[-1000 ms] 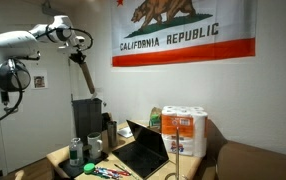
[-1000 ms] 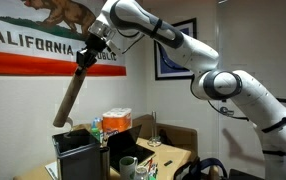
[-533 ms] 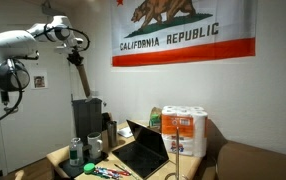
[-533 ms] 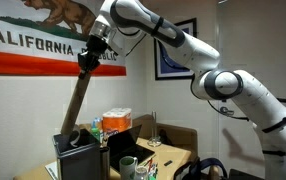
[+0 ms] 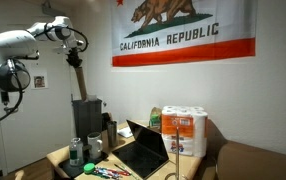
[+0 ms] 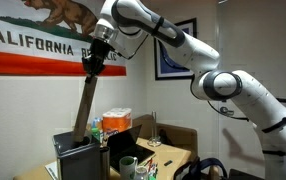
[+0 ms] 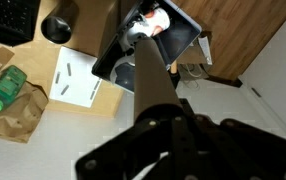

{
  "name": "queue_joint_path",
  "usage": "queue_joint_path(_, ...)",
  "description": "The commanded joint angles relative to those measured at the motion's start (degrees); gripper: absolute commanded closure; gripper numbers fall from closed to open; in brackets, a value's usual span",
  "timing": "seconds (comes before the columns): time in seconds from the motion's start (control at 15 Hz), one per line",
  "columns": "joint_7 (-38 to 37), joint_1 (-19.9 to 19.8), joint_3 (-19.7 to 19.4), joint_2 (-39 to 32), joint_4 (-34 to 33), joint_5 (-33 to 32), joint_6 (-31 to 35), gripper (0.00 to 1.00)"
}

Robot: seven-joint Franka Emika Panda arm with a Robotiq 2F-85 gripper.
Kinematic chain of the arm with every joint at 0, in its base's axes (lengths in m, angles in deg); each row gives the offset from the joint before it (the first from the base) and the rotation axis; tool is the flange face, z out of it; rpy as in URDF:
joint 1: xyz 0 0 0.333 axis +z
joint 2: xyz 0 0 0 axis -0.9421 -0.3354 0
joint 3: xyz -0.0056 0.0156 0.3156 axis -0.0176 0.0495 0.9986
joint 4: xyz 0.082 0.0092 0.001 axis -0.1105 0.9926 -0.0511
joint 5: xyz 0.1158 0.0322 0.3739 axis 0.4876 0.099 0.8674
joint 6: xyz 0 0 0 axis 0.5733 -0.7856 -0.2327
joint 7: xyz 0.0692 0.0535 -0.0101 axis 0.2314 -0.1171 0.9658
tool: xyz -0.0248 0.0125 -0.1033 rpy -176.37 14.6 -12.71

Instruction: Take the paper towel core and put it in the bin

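A California flag (image 5: pixel 183 35) covers the wall behind the table (image 5: pixel 58 155). The robot arm (image 6: pixel 183 50) reaches high over the dark grey bin (image 5: pixel 86 115), which stands on the table's end, well apart from the wrapped pack of paper towels (image 5: pixel 186 132). The paper towel core (image 6: pixel 87 100) hangs nearly upright, tilted slightly, its lower end at the bin's open mouth. The gripper (image 6: pixel 95 62) is clamped tight on the core's top end.

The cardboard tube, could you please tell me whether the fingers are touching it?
Touching. In an exterior view the fingers clamp the cardboard tube at its top end.
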Motion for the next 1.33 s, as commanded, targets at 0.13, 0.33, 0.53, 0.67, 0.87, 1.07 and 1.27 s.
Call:
queue_joint_path(0.13,-1.5,-1.6,-0.9,-1.0,-0.3,2.9,-1.0,0.98)
queue_joint_path(0.33,-1.3,-2.8,-0.6,-2.2,-0.4,4.4,-0.8,0.98)
queue_joint_path(0.53,-0.6,-3.8,-0.6,-3.1,-0.4,5.4,-0.9,0.73)
queue_joint_path(0.67,-0.3,-4.1,-0.7,-3.6,-0.5,5.6,-0.9,0.65)
queue_joint_path(0.87,0.1,-4.4,-0.8,-4.1,-0.5,5.6,-1.0,0.43)
queue_joint_path(1.07,0.5,-4.5,-0.9,-4.5,-0.5,5.4,-1.2,0.19)
queue_joint_path(1.27,1.0,-4.5,-1.1,-4.5,-0.6,5.1,-1.1,0.01)
